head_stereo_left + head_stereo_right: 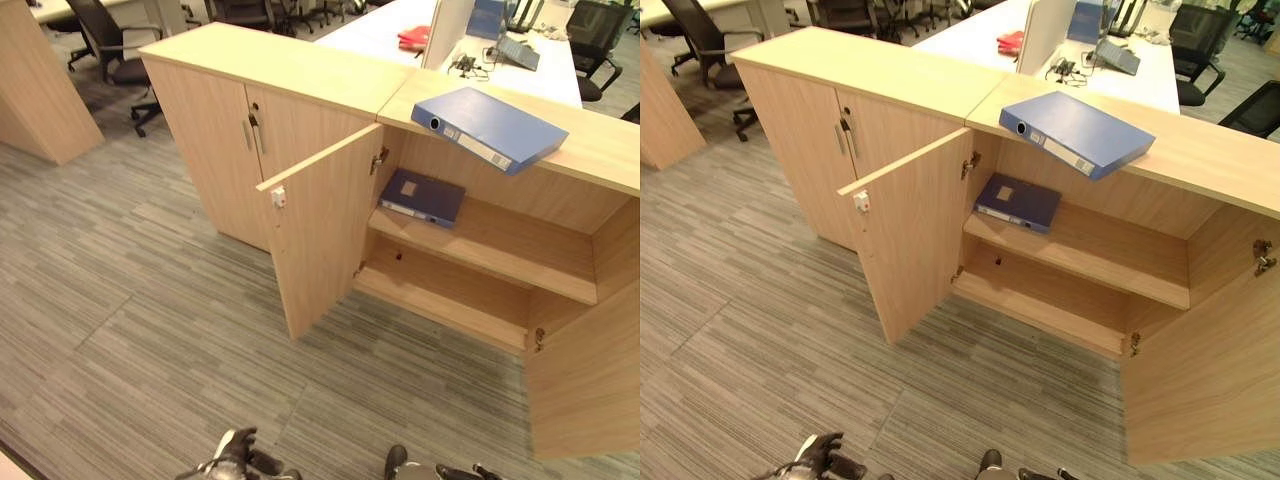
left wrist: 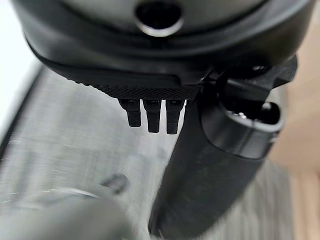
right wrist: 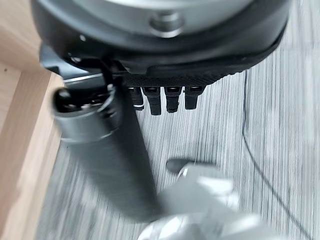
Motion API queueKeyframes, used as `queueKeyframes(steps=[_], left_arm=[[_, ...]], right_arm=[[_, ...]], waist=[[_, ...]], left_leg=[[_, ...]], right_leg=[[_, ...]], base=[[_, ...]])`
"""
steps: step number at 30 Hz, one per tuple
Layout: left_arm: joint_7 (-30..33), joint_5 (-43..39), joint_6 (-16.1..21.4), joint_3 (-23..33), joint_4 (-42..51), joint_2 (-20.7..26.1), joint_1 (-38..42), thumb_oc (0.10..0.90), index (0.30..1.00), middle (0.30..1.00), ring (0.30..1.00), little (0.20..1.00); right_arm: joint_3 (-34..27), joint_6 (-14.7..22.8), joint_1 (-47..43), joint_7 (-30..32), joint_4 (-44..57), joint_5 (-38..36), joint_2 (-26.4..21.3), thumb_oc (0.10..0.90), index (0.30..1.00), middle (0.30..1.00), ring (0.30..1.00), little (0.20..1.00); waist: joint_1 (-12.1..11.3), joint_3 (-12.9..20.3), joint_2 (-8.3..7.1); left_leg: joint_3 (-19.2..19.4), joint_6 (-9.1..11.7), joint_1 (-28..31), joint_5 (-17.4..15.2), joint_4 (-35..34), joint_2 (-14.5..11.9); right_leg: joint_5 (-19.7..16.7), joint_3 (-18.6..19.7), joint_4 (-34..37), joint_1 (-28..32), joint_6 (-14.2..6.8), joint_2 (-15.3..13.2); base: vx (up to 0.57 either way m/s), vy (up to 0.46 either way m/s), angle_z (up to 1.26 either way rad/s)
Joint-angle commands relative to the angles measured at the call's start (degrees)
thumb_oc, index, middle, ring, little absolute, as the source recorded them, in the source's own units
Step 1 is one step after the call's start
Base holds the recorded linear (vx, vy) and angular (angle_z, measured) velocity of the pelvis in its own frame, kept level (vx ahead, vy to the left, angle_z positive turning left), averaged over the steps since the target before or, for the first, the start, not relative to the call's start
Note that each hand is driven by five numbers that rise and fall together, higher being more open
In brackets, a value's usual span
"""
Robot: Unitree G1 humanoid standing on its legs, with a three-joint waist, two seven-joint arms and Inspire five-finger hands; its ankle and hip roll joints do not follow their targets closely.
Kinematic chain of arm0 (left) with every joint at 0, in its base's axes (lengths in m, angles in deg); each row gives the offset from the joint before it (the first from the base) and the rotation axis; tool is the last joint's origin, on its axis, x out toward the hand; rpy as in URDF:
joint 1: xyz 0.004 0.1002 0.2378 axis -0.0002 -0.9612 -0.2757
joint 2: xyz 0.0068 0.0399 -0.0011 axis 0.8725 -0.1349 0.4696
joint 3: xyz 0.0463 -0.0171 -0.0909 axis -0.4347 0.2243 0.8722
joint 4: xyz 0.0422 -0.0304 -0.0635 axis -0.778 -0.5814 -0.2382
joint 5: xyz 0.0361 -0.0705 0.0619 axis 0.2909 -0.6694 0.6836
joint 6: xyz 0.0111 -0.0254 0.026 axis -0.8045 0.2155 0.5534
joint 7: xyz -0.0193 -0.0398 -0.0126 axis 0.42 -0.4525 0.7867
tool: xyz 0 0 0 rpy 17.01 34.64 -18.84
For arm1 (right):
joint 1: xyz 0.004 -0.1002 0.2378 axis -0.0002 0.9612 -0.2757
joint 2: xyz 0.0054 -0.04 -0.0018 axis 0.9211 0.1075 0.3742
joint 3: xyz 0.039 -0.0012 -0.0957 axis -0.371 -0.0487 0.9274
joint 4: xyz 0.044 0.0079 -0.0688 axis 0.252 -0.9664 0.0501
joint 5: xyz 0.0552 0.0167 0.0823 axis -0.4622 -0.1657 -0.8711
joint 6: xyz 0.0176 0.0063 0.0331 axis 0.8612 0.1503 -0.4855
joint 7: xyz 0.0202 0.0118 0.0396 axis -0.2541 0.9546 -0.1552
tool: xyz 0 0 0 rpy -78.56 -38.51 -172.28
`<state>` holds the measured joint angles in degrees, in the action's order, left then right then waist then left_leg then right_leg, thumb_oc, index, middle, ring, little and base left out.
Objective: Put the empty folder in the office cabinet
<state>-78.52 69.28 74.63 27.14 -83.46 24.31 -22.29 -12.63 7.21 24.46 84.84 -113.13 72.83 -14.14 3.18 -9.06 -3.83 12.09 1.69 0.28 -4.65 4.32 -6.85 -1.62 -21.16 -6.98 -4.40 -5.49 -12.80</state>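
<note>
Cabinet [image 1: 520, 240]: light wood, centre to right of the frame, both doors swung open.
Left door [image 1: 320, 225]: stands out toward the lower centre, a small white latch near its upper edge.
Blue folder [image 1: 488, 126]: lies flat on the cabinet top, upper right, one corner past the front edge.
Dark blue folder [image 1: 422, 196]: lies flat on the upper shelf, at its left end.
Closed cabinet [image 1: 235, 120]: upper left, touching the open one.
Floor [image 1: 120, 330]: grey striped carpet.
</note>
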Motion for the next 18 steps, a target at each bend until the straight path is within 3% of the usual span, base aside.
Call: queueKeyframes(steps=[1, 4, 7, 9, 10, 11, 12, 13, 14, 17, 18], left_arm=[[-0.33, 3.10, 2.34, -0.16, 5.09, 0.35, 5.28, 0.800, 0.900, 0.900, 0.900, 0.900], [-0.61, 3.51, 2.18, -0.93, 9.30, -0.19, 7.00, 0.800, 0.900, 0.900, 0.900, 0.900], [-1.02, 4.07, 2.16, -1.64, 13.55, -0.36, 7.31, 0.800, 0.900, 0.900, 0.900, 0.900], [-1.01, 4.10, 2.14, -1.62, 14.59, -0.22, 6.94, 0.800, 0.900, 0.900, 0.900, 0.900], [-0.90, 4.01, 1.90, -0.95, 16.47, 0.30, 6.16, 0.800, 0.900, 0.900, 0.900, 0.900], [-1.09, 3.85, 1.57, -0.18, 17.63, 0.74, 5.26, 0.800, 0.900, 0.900, 0.900, 0.900], [-1.17, 3.64, 1.37, 0.58, 18.89, 1.04, 4.19, 0.800, 0.900, 0.900, 0.900, 0.900], [-1.18, 3.64, 1.35, 0.58, 18.93, 1.07, 4.15, 0.800, 0.900, 0.900, 0.900, 0.900], [-0.98, 2.65, 0.97, 3.07, 21.06, 1.57, 0.59, 0.800, 0.900, 0.900, 0.900, 0.900], [-0.95, 2.41, 0.50, 4.73, 23.13, 2.37, -2.18, 0.800, 0.900, 0.900, 0.900, 0.900], [-0.96, 2.41, 0.49, 4.74, 23.15, 2.39, -2.18, 0.800, 0.900, 0.900, 0.900, 0.900]], right_arm=[[-2.77, 1.02, -0.12, 2.31, -1.17, -0.89, -2.26, 0.800, 0.900, 0.900, 0.900, 0.900], [-3.50, 0.81, 0.35, 2.48, -0.21, -1.22, -2.92, 0.800, 0.900, 0.900, 0.900, 0.900], [-4.77, 0.82, 2.09, 2.53, 1.29, -1.51, -2.86, 0.800, 0.900, 0.900, 0.900, 0.900], [-4.67, 0.79, 2.53, 2.53, 1.59, -1.32, -2.77, 0.800, 0.900, 0.900, 0.900, 0.900], [-3.64, 0.56, 2.11, 2.64, 1.64, -0.29, -3.12, 0.800, 0.900, 0.900, 0.900, 0.900], [-2.86, 0.52, 1.93, 2.53, 1.30, 0.34, -3.13, 0.800, 0.900, 0.900, 0.900, 0.900], [-2.22, 0.55, 1.73, 2.29, 1.08, 0.85, -2.65, 0.800, 0.900, 0.900, 0.900, 0.900], [-2.21, 0.55, 1.73, 2.30, 1.08, 0.85, -2.63, 0.800, 0.900, 0.900, 0.900, 0.900], [-0.79, 0.47, 1.49, 1.91, 0.85, 1.99, -2.14, 0.800, 0.900, 0.900, 0.900, 0.900], [0.15, 0.28, 0.73, 1.65, 1.01, 2.77, -1.94, 0.800, 0.900, 0.900, 0.900, 0.900], [0.15, 0.28, 0.71, 1.65, 1.01, 2.77, -1.92, 0.800, 0.900, 0.900, 0.900, 0.900]], waist=[[1.69, -1.70, 1.93], [2.99, -2.14, 1.71], [4.48, -2.81, 1.53], [4.46, -2.84, 1.43], [3.11, -3.09, 0.51], [1.54, -3.38, -0.40], [0.53, -3.69, -1.50], [0.56, -3.66, -1.49], [-2.06, -4.10, -2.26], [-4.78, -5.10, -2.61], [-4.69, -4.93, -2.71]], left_leg=[[3.63, 5.18, 13.00, 8.07, -9.09, -8.08], [7.99, 4.69, 12.41, 11.64, -6.30, -10.69], [13.54, 4.26, 12.90, 11.85, -0.95, -12.86], [13.19, 4.08, 12.69, 11.89, 1.13, -13.09], [8.09, 2.62, 9.73, 10.59, 8.99, -11.98], [2.83, 1.00, 6.19, 6.52, 12.60, -8.65], [0.82, -0.34, 3.66, 4.45, 14.13, -6.06], [0.79, -0.36, 3.51, 4.31, 14.37, -6.10], [-1.11, -1.16, 1.97, 0.37, 13.77, -3.71], [-6.10, -0.83, -3.41, 0.12, 10.62, 0.94], [-6.14, -0.86, -3.55, 0.34, 10.41, 1.06]], right_leg=[[-3.19, -1.28, 4.63, -1.62, 1.31, 2.66], [-1.50, -1.83, 5.32, -0.23, 2.47, 4.24], [1.28, -1.51, 5.81, 2.75, 3.52, 5.84], [1.48, -1.35, 6.16, 3.52, 3.96, 6.37], [1.76, 0.54, 7.17, 5.21, 4.90, 7.55], [1.70, 1.85, 7.85, 6.19, 5.31, 8.10], [1.13, 2.95, 8.23, 6.59, 5.65, 8.09], [1.13, 2.94, 8.22, 6.55, 5.63, 8.10], [1.47, 6.06, 8.48, 7.93, 5.33, 8.47], [1.77, 8.99, 8.28, 9.18, 5.21, 8.78], [1.74, 8.93, 8.28, 8.98, 5.20, 8.68]], base=[[0.18, -0.275, 0.45], [0.15, -0.257, 0.28], [0.20, -0.265, 0.19], [0.14, -0.224, 0.02], [0.16, -0.242, -0.01], [0.15, -0.283, 0.03], [0.05, -0.120, -0.14], [0.09, -0.079, -0.96], [0.14, -0.035, -1.38], [0.11, -0.025, -1.01], [0.07, -0.005, -0.62]])
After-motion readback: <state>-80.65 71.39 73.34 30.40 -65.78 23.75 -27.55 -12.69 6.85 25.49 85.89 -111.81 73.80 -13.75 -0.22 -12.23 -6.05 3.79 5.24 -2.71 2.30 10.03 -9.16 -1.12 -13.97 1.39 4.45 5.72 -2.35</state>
